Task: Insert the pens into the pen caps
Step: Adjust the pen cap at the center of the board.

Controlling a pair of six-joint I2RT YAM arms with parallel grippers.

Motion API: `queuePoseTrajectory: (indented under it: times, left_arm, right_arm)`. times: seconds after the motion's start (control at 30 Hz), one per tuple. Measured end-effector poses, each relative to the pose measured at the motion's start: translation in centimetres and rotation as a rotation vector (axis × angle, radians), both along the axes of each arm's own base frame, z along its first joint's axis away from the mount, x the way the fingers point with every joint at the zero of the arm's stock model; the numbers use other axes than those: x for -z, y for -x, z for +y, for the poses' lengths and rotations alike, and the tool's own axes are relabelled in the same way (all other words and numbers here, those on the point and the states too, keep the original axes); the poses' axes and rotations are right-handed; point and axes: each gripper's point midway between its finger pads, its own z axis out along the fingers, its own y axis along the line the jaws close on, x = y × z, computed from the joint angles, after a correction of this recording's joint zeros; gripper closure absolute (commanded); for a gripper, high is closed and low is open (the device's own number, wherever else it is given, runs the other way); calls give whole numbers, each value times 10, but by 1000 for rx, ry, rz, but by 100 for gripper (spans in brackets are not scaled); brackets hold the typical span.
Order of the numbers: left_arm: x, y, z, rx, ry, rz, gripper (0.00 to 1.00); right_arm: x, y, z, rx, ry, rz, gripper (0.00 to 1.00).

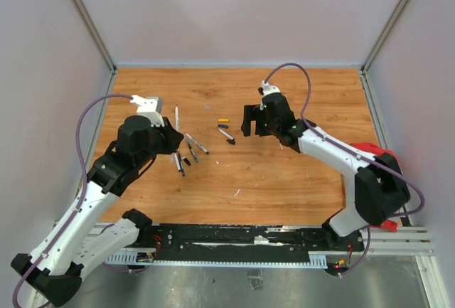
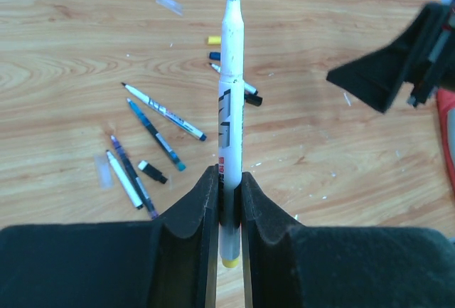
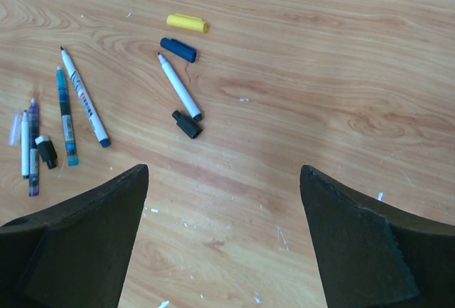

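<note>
My left gripper is pinching a white pen near its tail, off the table; light, stiff, probably slick, it is needing a firm barrel hold, while my right gripper is hovering, fingers spread, near the yellow cap

Orange-brown wood-grain tabletop spreads out beneath the right gripper and the left gripper, scuffed and dotted with tiny white flecks. One sits just ahead of the right gripper, and more are scattered right under it. Ahead and right of the left gripper lies a small clear plastic strip. A second clear scrap lies nearer, off to its left. Pale grey enclosure walls stand well beyond both grippers, joined by bare metal corner posts. Well behind them a black slotted rail runs along the table's near edge. A red plastic object shows behind and right of the right gripper, mostly hidden.
</note>
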Motion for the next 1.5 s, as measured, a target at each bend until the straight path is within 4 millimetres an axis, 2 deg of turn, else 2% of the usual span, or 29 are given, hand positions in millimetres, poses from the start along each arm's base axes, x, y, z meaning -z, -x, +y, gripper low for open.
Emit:
queuePoseTrajectory:
  times: [0.2, 0.33, 0.47, 0.57, 0.77, 1.1, 1.33, 1.5]
  left_arm:
    - [1, 14, 14, 2, -61, -1, 100]
    - [-9, 21, 25, -24, -65, -44, 99]
    - [-20, 24, 37, -72, -51, -102, 99]
    - [-17, 27, 42, -96, -43, -122, 99]
    - [-8, 25, 46, -116, -58, -110, 100]
    - [-9, 25, 48, -128, -58, -119, 99]
    - [-9, 24, 48, -128, -58, -118, 100]
    - [-9, 24, 48, -129, -58, -119, 99]
  right_arm:
    - [11, -28, 26, -6, 43, 60, 13]
    - [23, -44, 56, -14, 68, 98, 13]
    - [44, -58, 88, -10, 100, 142, 12]
    - [64, -67, 100, 14, 132, 171, 12]
    - [91, -85, 100, 89, 195, 198, 12]
    - [100, -114, 113, 143, 205, 167, 14]
    - [116, -116, 112, 154, 236, 186, 15]
    - [116, -120, 115, 155, 235, 180, 16]
